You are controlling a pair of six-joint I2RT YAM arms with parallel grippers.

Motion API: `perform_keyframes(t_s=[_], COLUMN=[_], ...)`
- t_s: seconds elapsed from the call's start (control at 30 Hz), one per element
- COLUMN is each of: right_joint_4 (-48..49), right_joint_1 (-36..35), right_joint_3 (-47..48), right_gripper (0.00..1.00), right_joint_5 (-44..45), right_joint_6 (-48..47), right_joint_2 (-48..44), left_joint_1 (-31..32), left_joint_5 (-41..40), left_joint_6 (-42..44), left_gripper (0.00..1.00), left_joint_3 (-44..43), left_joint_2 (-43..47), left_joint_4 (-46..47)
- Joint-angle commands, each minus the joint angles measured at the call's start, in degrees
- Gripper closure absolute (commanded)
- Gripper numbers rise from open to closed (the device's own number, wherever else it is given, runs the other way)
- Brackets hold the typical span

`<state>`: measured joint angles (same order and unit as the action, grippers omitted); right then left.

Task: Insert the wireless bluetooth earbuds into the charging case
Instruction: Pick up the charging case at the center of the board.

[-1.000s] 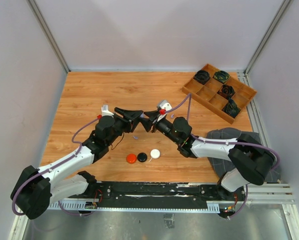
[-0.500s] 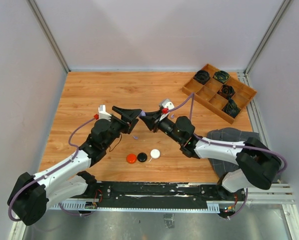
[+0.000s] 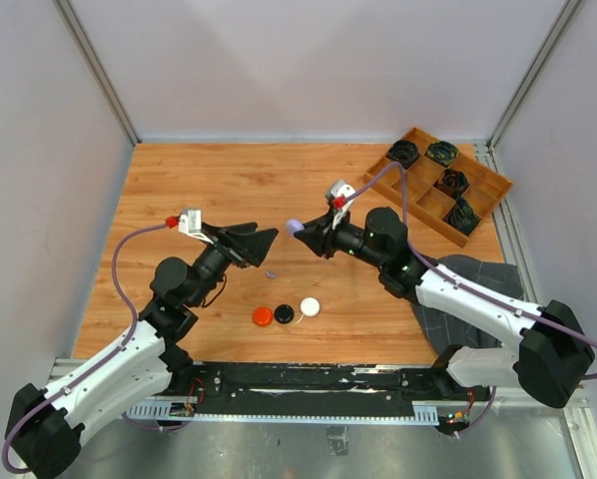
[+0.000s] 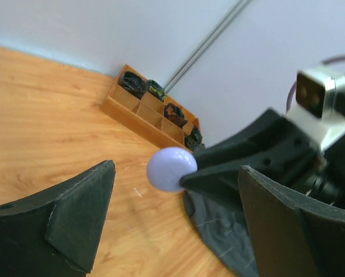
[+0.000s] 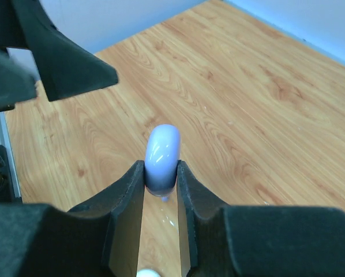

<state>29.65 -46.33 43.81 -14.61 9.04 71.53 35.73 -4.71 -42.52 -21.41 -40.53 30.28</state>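
1. Left claw [image 3: 265,244]: released, jaws spread wide, raised above the table [image 3: 179,190] and aimed at the right claw. It holds nothing.

2. Earbud [image 3: 270,272]: a tiny pale purple speck on the wood below the gap between the two claws. This appears to be the part to insert; it is too small to confirm its shape. No other buds can be made out.

3. Three round cases lie near the front edge: red case [image 3: 263,316], black case [image 3: 284,313], white case [image 3: 309,306].

4. Right claw [image 5: 161,176]: clenched on the purple case [image 5: 162,151], pinching it edge-on at the fingertips, clear of the table.

5. Compartment tray [image 3: 390,185] and dark cloth [image 3: 448,274]: far right, not involved.

Hazards:
- The case is gripped near its lower rim only. A push from the left claw could pivot it or squeeze it out (a smooth rounded shell gives little purchase), and it would likely drop and roll.
- The claws face each other closely; a misjudged approach risks finger-to-finger contact.
- A descending finger could flick the earbud away.
- Whether the case lid is open cannot be determined.
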Motion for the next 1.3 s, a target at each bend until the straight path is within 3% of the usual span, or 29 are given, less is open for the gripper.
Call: perform_keyframes(t_s=[0.0,0.13,0.3,0.47,0.7,1.13,1.27], right_joint_4=[-17.6,-27.3,-32.6,-34.6,-35.1,-32.2,-31.6], right_joint_1=[2.5,2.6,2.8,3.4,3.5,3.5,3.5], right_joint_3=[7.3,12.5,15.3,17.2,16.7,16.2,15.9], right_gripper=[0.99,0.99,0.99,0.99,0.99,0.99,0.99], right_joint_5=[-3.1,-5.3,-10.2,-15.3,-22.3,-32.5,-33.2], right_joint_6=[0.2,-1.3,-4.0,-5.6,-10.0,-12.7,-12.9], right_joint_2=[-2.8,-2.9,-3.5,-4.1,-5.1,-4.1,-3.7], left_joint_1=[0.2,0.2,0.1,-0.3,-5.2,-5.9,-5.9], left_joint_5=[8.3,12.5,18.0,24.4,40.5,52.7,53.6], left_joint_6=[21.9,30.0,37.4,40.2,33.2,28.2,27.6], left_gripper=[0.08,0.08,0.09,0.17,0.23,0.39,0.52], left_joint_3=[-0.1,0.2,0.3,0.0,1.5,1.4,1.5], left_joint_2=[-0.5,-1.3,-0.3,-3.2,-8.0,-13.2,-14.1], left_joint_4=[3.8,4.9,4.4,4.6,15.3,22.5,23.4])
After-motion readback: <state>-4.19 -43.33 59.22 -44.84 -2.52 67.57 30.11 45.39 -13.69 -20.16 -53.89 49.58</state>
